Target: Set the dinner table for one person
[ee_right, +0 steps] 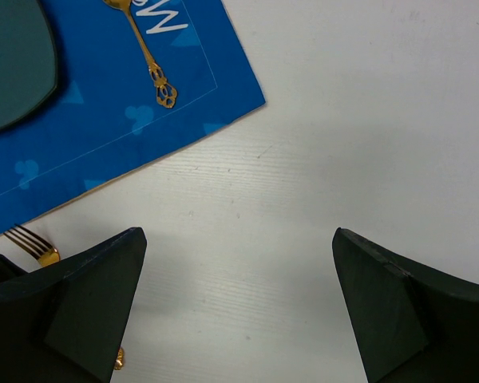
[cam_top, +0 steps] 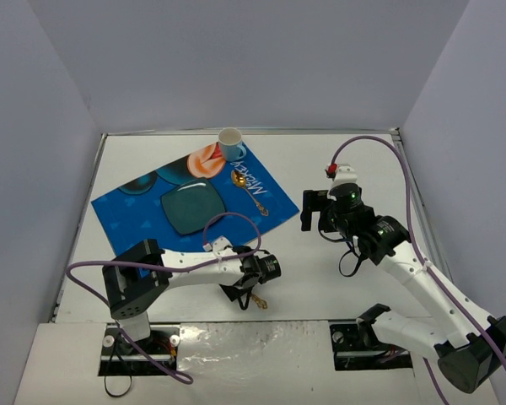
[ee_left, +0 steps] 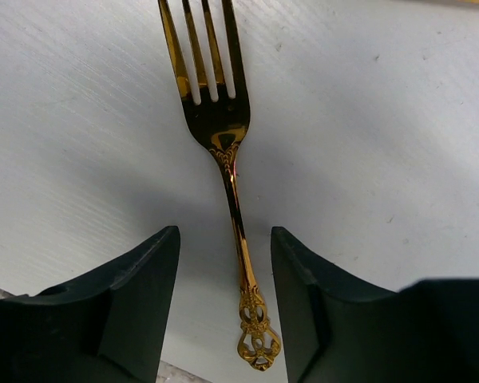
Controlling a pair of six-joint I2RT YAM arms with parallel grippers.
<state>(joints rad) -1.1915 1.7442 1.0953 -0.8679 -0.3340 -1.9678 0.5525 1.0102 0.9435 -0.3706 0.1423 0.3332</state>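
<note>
Straddling the handle of a gold fork, the left end effector is open, with a gap between each finger and the handle. The fork lies flat on the bench, close to its near edge and near of the blue placemat. Its tines point away from the fingers.

The bench is the white surface under both arms. The placemat lies on its far left part. On the placemat:
- a dark teal square plate at the middle;
- a gold spoon to the right of the plate;
- a cup at the far corner.

The right end effector is spread wide and holds nothing. It is over bare bench just right of the placemat.
</note>
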